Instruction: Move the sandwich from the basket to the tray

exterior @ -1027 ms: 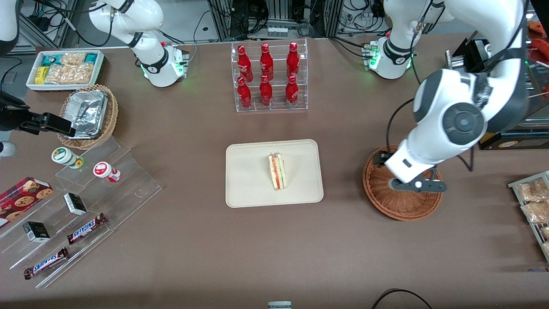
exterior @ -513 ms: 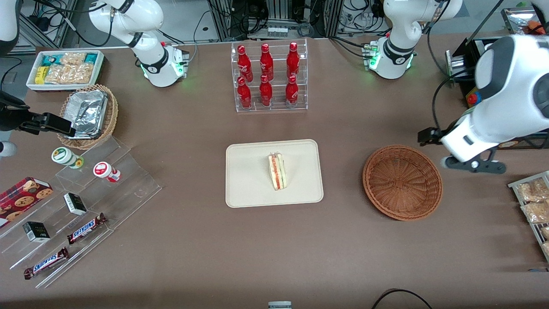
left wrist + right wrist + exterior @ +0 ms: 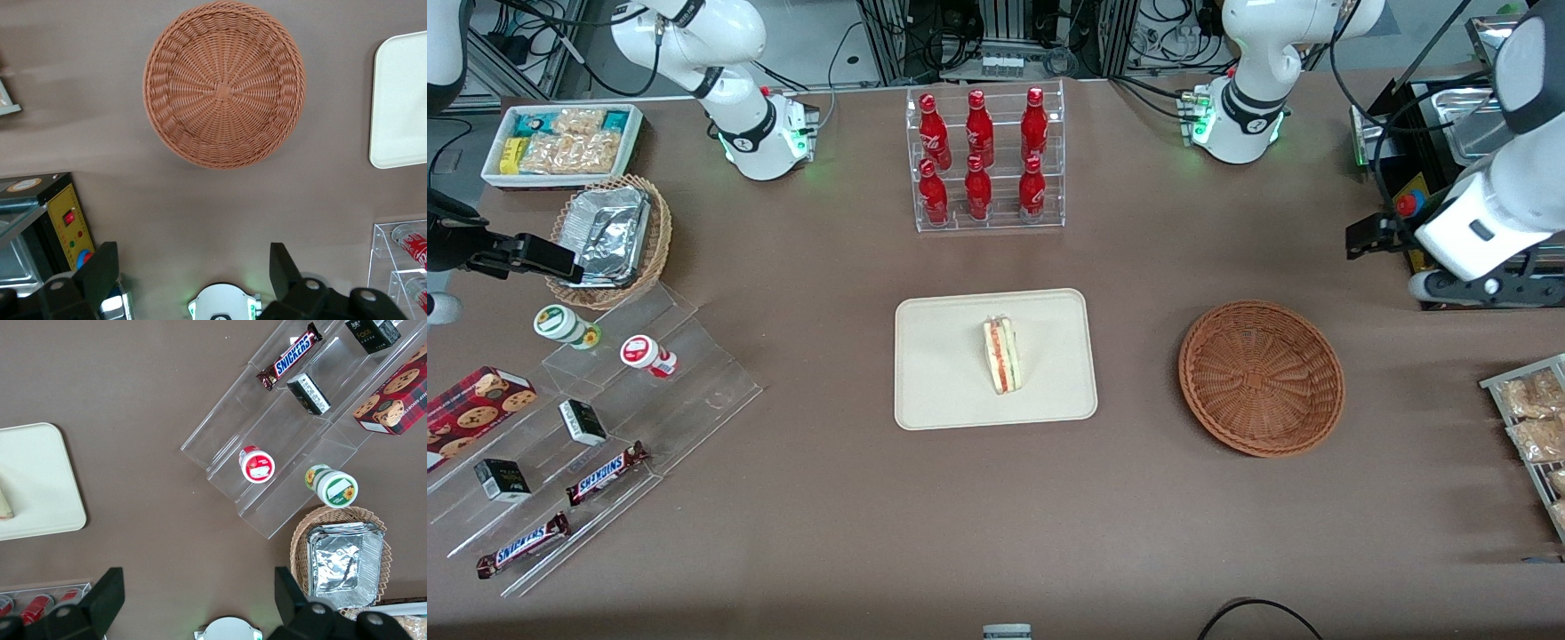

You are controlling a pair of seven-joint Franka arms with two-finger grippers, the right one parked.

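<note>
The sandwich (image 3: 1002, 356) lies on the cream tray (image 3: 943, 373), a pale wedge with its red and green filling edge facing up. The reddish-brown wicker basket (image 3: 1261, 378) stands beside the tray, toward the working arm's end of the table, with nothing in it. My left gripper (image 3: 1476, 286) hangs high over the table edge, past the basket and a little farther from the front camera. In the left wrist view the gripper (image 3: 192, 270) is open with only bare table between its fingers, and the basket (image 3: 225, 83) and a corner of the tray (image 3: 400, 100) show below.
A clear rack of red bottles (image 3: 983, 160) stands farther from the front camera than the tray. A black and yellow box with a red button (image 3: 1409, 204) sits close to my gripper. Packets on a steel rack (image 3: 1534, 418) lie at the working arm's end. Acrylic steps with snacks (image 3: 605, 418) are at the parked arm's end.
My left gripper has left the spot over the basket, rising and drawing away toward the working arm's end of the table. The sandwich has stayed on the tray.
</note>
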